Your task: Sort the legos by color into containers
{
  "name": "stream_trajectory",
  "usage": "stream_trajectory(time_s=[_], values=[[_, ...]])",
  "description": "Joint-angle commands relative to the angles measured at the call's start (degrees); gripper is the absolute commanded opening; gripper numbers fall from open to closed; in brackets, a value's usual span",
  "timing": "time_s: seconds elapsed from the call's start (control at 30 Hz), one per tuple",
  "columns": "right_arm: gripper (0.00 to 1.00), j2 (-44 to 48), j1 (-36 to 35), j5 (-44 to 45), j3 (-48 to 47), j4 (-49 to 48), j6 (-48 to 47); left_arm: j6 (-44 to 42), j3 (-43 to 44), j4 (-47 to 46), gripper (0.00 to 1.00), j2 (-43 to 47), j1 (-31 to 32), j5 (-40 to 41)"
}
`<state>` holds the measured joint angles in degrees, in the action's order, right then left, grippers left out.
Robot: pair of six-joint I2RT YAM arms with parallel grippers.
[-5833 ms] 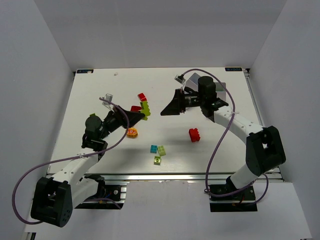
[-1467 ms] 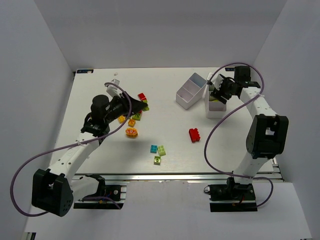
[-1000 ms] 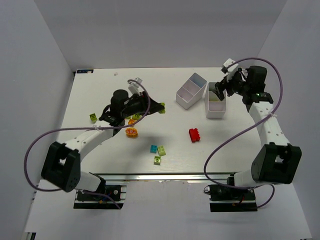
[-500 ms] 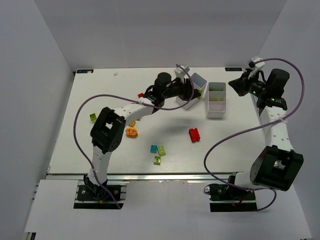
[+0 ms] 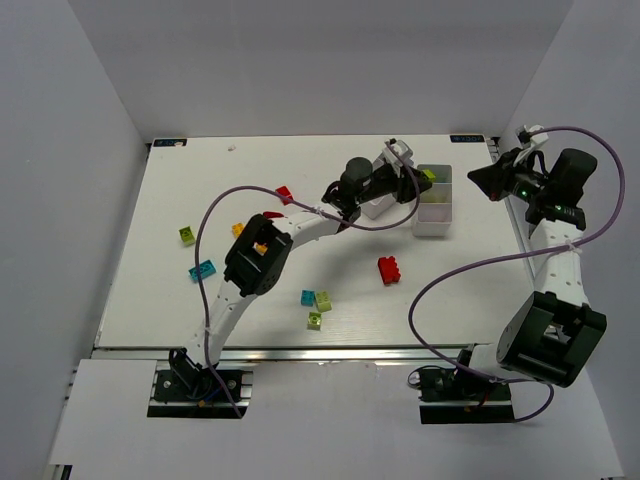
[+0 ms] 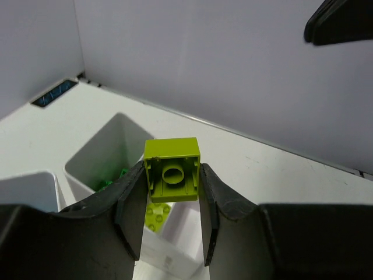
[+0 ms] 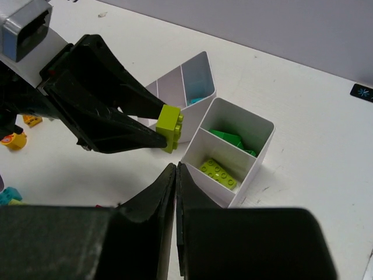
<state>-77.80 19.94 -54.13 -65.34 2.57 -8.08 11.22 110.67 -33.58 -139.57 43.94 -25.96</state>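
Left gripper point(image 6: 172, 181) is clamped on one lime brick point(image 6: 172, 169); a finger presses each side; the hollow underside with its round centre tube faces the wrist camera. From the right wrist, the same brick point(image 7: 170, 127) shows square, glossy and studded; it hangs in the air at the divided tray point(image 7: 236, 119), over or just beside its left rim, I cannot tell which. Right gripper point(image 7: 176, 175) has its fingers pressed flat together with nothing between them; it hovers off the tray's right side, apart from it.

Trays: two, both white. The divided tray has three compartments; the farthest one holds green bricks point(image 7: 230, 140), the middle one a single flat lime brick point(image 7: 218, 171). The second tray point(image 7: 195, 79) stands just left of it, with something cyan inside; from above it is mostly behind the left arm point(image 5: 300, 222).

Loose on the table point(image 5: 160, 200), all left of or nearer than the divided tray, are nine in plain sight: three red bricks point(image 5: 389, 269), two cyan bricks point(image 5: 203, 270), three lime bricks point(image 5: 324, 300) and one yellow-orange brick point(image 5: 238, 229); others may hide under the left arm.

The divided tray sits near the far right corner; there is bare white surface between it and the closest red brick; the right gripper point(image 5: 474, 178) hangs between the tray and the right wall.
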Motion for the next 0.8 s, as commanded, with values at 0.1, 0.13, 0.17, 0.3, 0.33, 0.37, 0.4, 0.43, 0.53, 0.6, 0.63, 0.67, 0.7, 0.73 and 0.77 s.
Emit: stream_trajectory(time_s=[0.1,0.13,0.17,0.3,0.33,0.37,0.4,0.43,0.53,0.6,0.63,0.67,0.7,0.73,0.77], values=[[0.09,1.69,1.50,-3.79,1.18,-1.95,2.36,-7.09,5.15,-2.55,0.00,-2.11,1.49,1.96],[0.09,1.69,1.67,-4.05,1.18,-1.95,2.54,-7.88,5.86,-1.06,0.00,-2.55,1.58,2.57],[0.09,1.69,1.76,-4.23,1.36,-1.95,2.63,-8.32,6.48,-0.44,0.00,-3.42,1.76,2.84],[0.10,1.60,1.94,-5.20,1.62,-1.95,3.07,-11.04,9.03,2.72,0.00,-5.01,2.46,4.42],[0.10,1.69,1.94,-5.37,1.79,-1.87,3.33,-11.13,10.25,3.52,0.00,-5.36,2.55,4.77],[0.10,1.69,2.03,-5.46,1.80,-3.52,3.50,-11.66,10.79,4.22,0.00,-5.80,2.81,5.82],[0.10,1.69,2.03,-5.72,1.71,-3.53,3.59,-12.88,11.14,5.27,0.00,-6.33,2.81,6.44],[0.11,1.69,2.03,-5.90,1.71,-3.62,3.77,-13.15,11.32,5.46,0.00,-6.50,2.90,6.97],[0.12,1.95,2.03,-6.34,1.97,-3.62,3.68,-13.42,11.32,5.90,0.05,-6.86,2.90,7.94],[0.12,2.30,2.12,-6.43,2.23,-3.62,3.68,-13.68,11.49,6.42,0.10,-7.03,3.08,8.73],[0.12,2.39,2.12,-6.60,2.41,-3.62,3.68,-13.95,11.58,6.69,0.12,-7.12,3.17,9.16],[0.13,2.39,2.12,-6.78,2.50,-3.62,3.68,-13.86,11.58,6.69,0.16,-7.12,3.17,9.52],[0.13,2.48,2.12,-6.87,2.50,-3.62,3.68,-13.86,11.67,6.95,0.20,-7.21,3.17,9.61],[0.14,2.56,2.12,-6.87,2.76,-3.62,3.68,-13.86,11.93,7.21,0.26,-7.21,3.34,9.87],[0.14,2.65,2.12,-6.95,2.76,-3.62,3.68,-13.86,12.28,7.56,0.39,-7.30,3.52,10.39]])
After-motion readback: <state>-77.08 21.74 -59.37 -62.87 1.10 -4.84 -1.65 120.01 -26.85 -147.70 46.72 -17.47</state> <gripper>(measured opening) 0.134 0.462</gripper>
